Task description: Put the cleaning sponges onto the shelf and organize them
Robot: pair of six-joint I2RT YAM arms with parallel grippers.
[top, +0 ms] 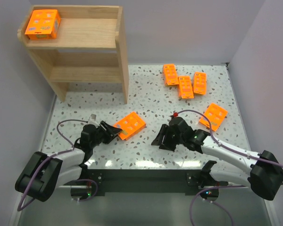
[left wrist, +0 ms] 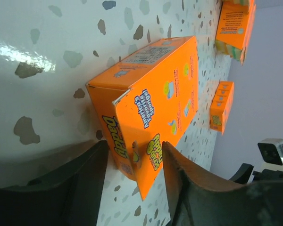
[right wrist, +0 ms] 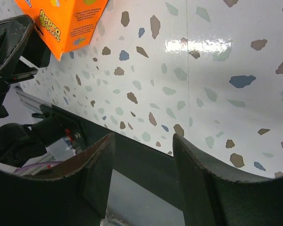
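Probably light, stiff-walled, crushable: pinch sponge pack nearest shelf across thin end. Straddled there by left gripper, contact unclear; nothing in parted right gripper.

A white speckled surface, flecked grey, brown and blue, fills the middle. Plain pale walls rise at twelve and three o'clock. A black rail runs along the six o'clock edge.
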